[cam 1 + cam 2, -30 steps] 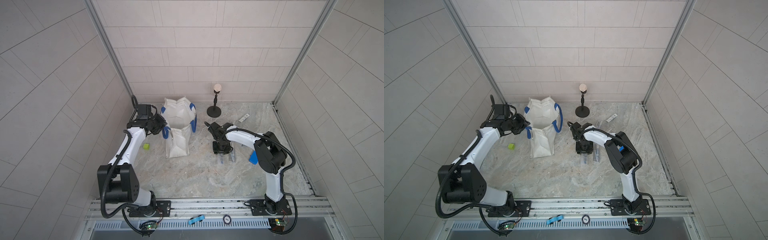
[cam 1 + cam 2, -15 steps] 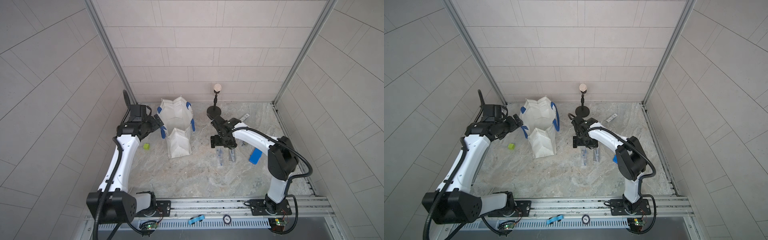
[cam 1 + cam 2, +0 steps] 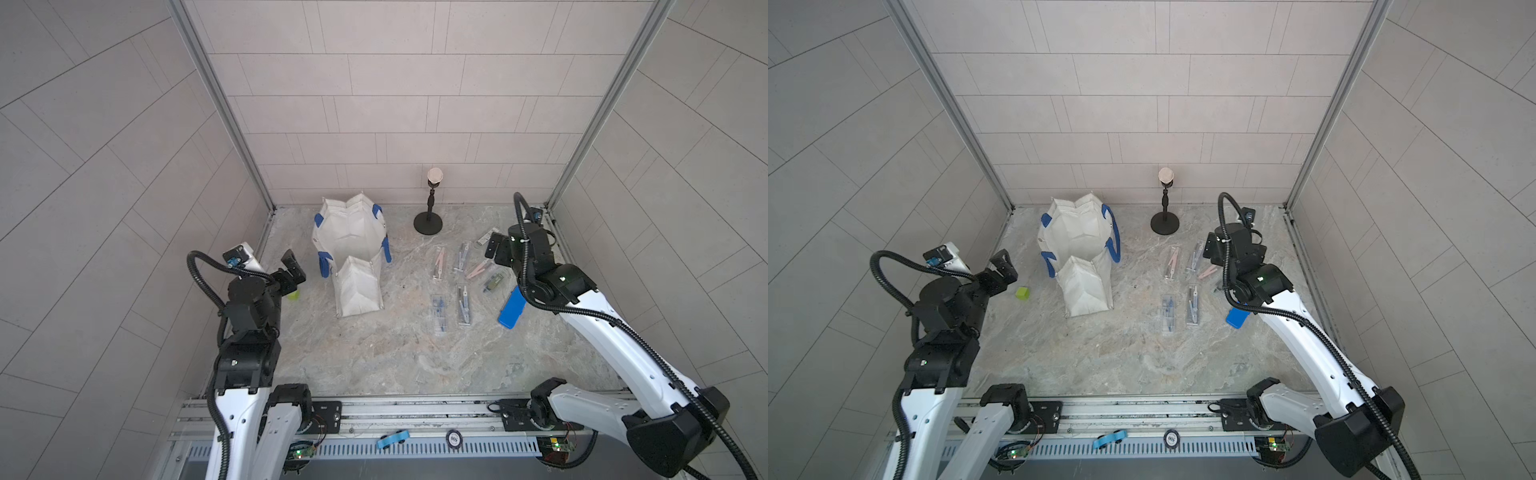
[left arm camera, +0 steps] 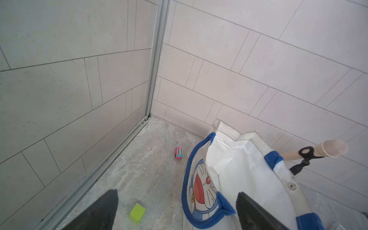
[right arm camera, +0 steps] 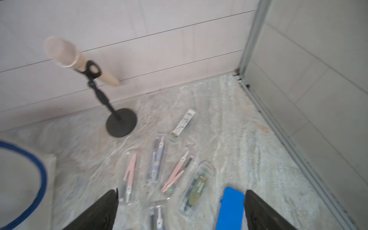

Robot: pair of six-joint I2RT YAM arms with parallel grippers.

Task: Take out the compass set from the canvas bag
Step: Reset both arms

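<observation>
Both claws are empty with their jaws wide; the left claw (image 3: 293, 267) hangs beside the canvas bag (image 3: 353, 245) without touching it, and the right claw (image 3: 496, 251) is raised near the right wall; the compass sets (image 3: 439, 312) lie in clear cases on the surface (image 3: 374, 357), in loose rows between the bag and the right arm, so the job looks all but done; the bag's mouth gapes and its inside reads bare white in both top views, though the folded bottom is hard to judge; if one more reach is needed, I would pinch the rim by a blue handle with the left claw and bring the right one straight down through the mouth; room is tight at the rear, where the bag sits close to the back wall and the microphone stand (image 3: 429, 220) stands upright just beside it; the blue box (image 3: 512, 308) lies under the right forearm; the widest free room lies toward the front rail.
</observation>
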